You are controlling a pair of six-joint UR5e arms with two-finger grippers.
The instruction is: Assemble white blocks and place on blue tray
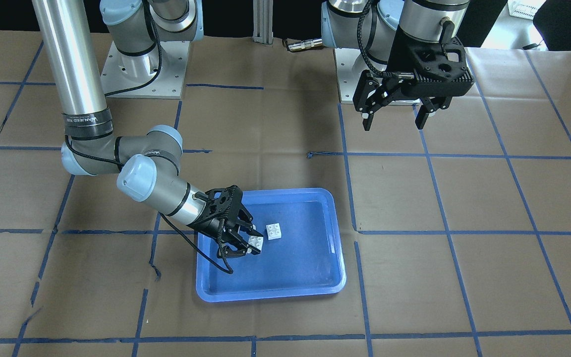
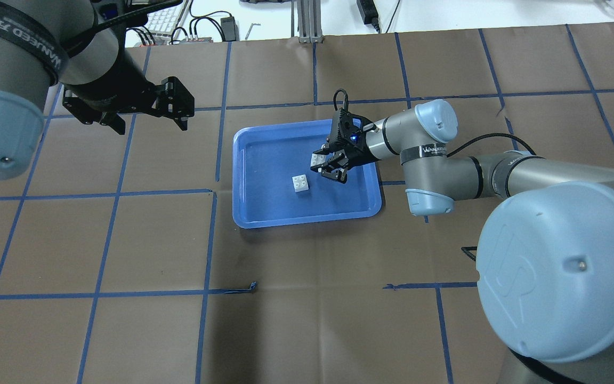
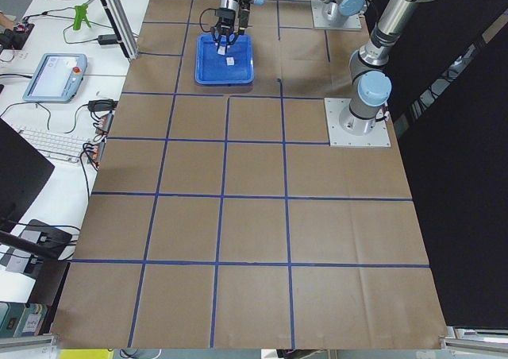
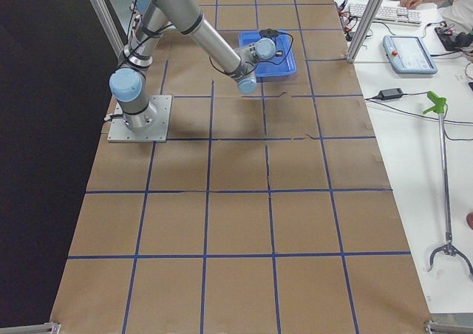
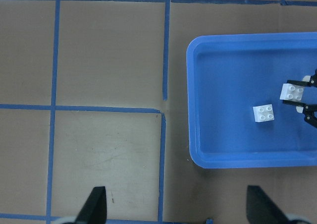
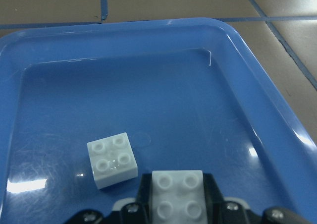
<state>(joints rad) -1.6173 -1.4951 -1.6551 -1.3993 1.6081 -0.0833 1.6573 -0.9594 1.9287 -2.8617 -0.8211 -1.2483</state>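
The right gripper (image 1: 251, 241) clamped one white block (image 6: 177, 193) over the blue tray (image 2: 269, 160) — the other block (image 6: 112, 159) lay at wrist-view ten o'clock — while the left gripper (image 1: 393, 122) gaped wide.

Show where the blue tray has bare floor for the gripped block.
Bare: the large blue plastic tray is free along its robot-left rim and its near rim. Crowded: the loose white studded brick sits beside the right gripper holding the second white brick.
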